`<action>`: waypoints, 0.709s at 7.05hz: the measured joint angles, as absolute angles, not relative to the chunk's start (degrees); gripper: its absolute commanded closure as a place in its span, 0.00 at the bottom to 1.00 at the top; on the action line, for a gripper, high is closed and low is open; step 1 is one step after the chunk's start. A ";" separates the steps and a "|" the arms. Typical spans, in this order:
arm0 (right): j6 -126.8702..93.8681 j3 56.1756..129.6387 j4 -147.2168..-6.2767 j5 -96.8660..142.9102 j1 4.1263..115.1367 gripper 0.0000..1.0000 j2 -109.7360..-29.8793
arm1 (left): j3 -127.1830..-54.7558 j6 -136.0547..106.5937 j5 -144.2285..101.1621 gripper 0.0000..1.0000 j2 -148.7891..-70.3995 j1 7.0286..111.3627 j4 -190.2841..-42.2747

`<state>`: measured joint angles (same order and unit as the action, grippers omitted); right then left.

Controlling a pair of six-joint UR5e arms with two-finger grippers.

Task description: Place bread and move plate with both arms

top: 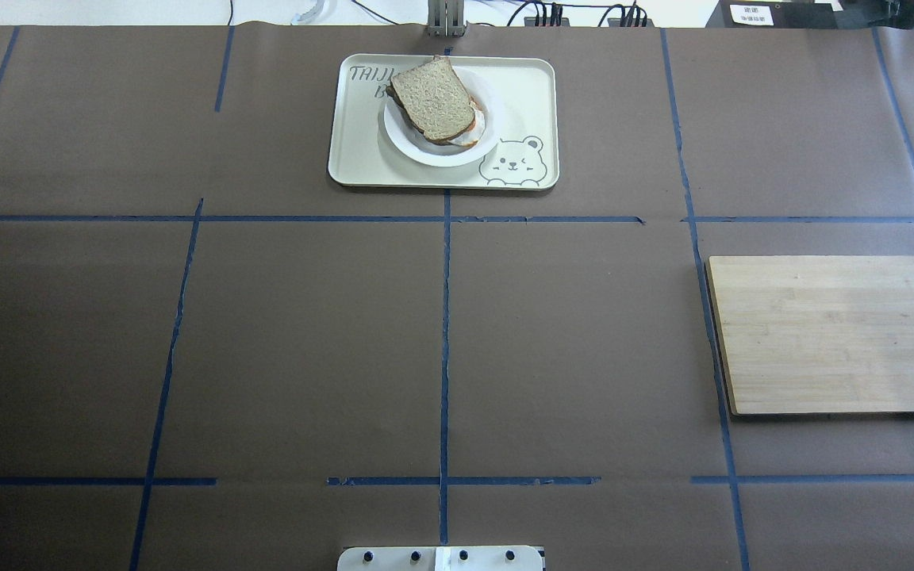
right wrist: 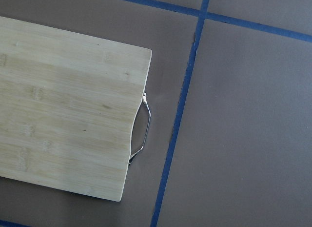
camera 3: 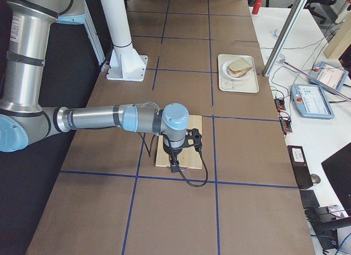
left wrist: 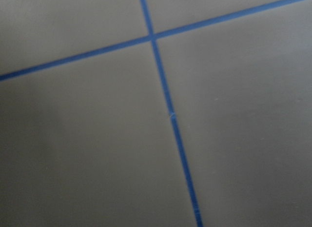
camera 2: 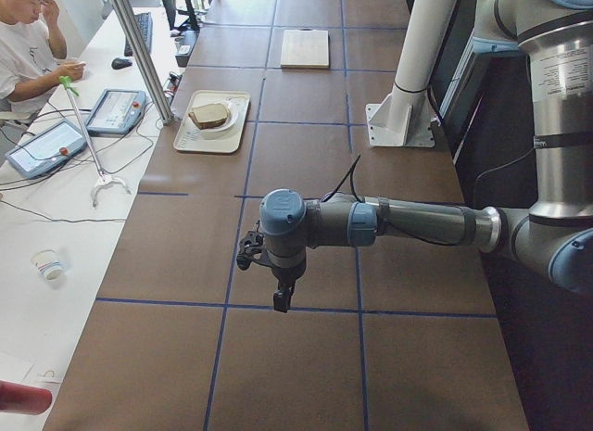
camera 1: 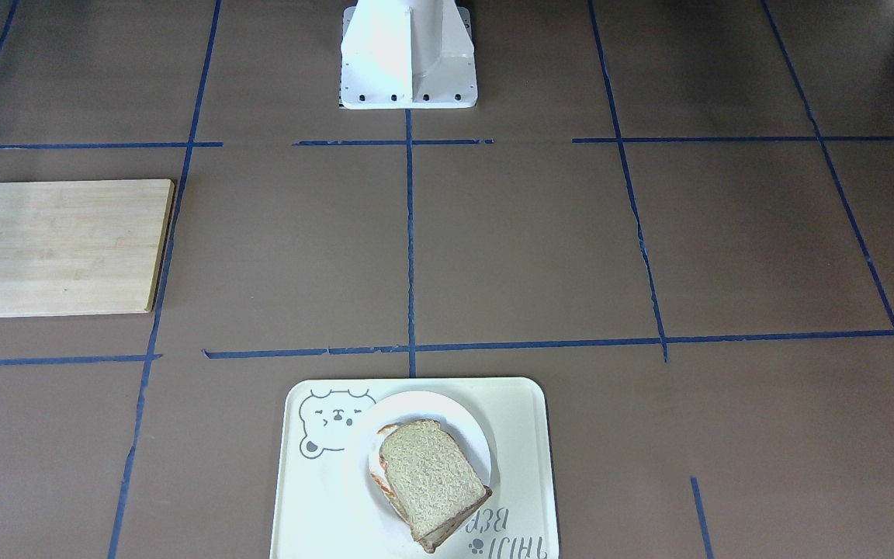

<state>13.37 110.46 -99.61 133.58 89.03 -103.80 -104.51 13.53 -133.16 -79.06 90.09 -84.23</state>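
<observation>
The bread point(camera 1: 431, 477) lies on top of a stack on the white plate point(camera 1: 469, 423), also seen in the overhead view point(top: 432, 99). A fried egg's orange edge point(top: 475, 127) and a second slice point(camera 1: 447, 536) peek out under it. The plate point(top: 441, 155) sits on the cream bear tray point(top: 362, 151) at the table's far edge. My left gripper point(camera 2: 278, 297) hangs over bare table, far from the tray; I cannot tell if it is open. My right gripper point(camera 3: 174, 166) hangs over the wooden board; I cannot tell its state either.
The pale wooden board point(top: 830, 333) with a metal handle point(right wrist: 141, 132) lies on my right side of the table. The white pedestal base point(camera 1: 408, 54) stands at the near edge. An operator point(camera 2: 18, 51) sits beyond the table's far side, beside teach pendants point(camera 2: 116, 111).
</observation>
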 measured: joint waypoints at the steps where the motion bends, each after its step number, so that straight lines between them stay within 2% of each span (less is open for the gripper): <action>1: 13.36 110.40 -99.64 133.59 89.03 0.00 -103.84 | -103.18 13.55 -133.69 0.00 -78.86 90.14 -84.51; 5: 13.36 110.35 -99.64 133.73 89.12 0.00 -104.03 | -101.79 13.31 -133.85 0.00 -78.95 90.32 -85.06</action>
<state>13.36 110.35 -99.64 133.73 89.12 -104.03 -101.79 13.31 -133.85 -78.95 90.32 -85.06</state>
